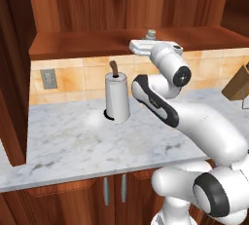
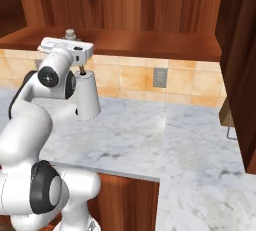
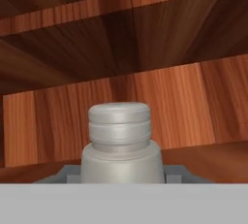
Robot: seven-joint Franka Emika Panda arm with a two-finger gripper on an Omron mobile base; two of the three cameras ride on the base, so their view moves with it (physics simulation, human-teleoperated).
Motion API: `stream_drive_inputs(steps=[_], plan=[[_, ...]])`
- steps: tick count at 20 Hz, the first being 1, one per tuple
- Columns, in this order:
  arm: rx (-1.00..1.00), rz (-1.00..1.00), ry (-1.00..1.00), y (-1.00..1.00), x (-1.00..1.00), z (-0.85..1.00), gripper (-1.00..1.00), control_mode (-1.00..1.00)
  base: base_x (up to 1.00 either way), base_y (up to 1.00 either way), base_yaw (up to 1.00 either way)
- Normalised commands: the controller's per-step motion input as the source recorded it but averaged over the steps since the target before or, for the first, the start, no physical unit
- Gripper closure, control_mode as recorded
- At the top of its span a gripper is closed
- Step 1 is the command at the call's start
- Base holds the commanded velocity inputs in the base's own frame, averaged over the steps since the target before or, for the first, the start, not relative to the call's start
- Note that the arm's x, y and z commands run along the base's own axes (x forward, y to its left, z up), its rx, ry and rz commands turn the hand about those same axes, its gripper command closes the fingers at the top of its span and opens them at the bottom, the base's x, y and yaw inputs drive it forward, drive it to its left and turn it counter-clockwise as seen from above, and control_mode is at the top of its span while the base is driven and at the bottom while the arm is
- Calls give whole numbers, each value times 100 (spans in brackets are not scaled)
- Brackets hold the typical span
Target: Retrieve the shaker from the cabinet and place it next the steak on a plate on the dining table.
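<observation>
Between the jaws, on the open shelf of the cabinet (image 1: 87, 44), stands the shaker (image 3: 121, 145), upright, its silvery cap rising above the gripper (image 3: 121, 175), which is clamped on its grey body. Below the jaws, a paper-towel roll (image 1: 117, 96) stands on the marbled counter (image 1: 73, 141).

We've got our arm stretched up and forward, wrist level, hand reaching out horizontally, and the gripper (image 3: 121, 178) clamped tight on the shaker (image 3: 120, 143)

Shaker (image 3: 120, 145) matt grey metal; cabinet (image 3: 160, 106) grained wood.
</observation>
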Motion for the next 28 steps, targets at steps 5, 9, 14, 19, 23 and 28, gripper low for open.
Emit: stream_drive_inputs(steps=[5, 9, 14, 19, 23, 28], plan=[[0, 0, 20, -5, -100, 13, 100, -100, 0, 0, 0], [-6, 0, 19, -1, -100, -5, 100, -100, 0, 0, 0], [-12, 0, 26, -4, -93, -48, 100, -100, 0, 0, 0], [-19, 0, 23, -6, -61, -55, 100, -100, 0, 0, 0], [-5, 0, 3, -23, -100, -23, 100, -100, 0, 0, 0], [-1, 1, 11, -13, -60, -8, 100, 100, -40, -7, 1]])
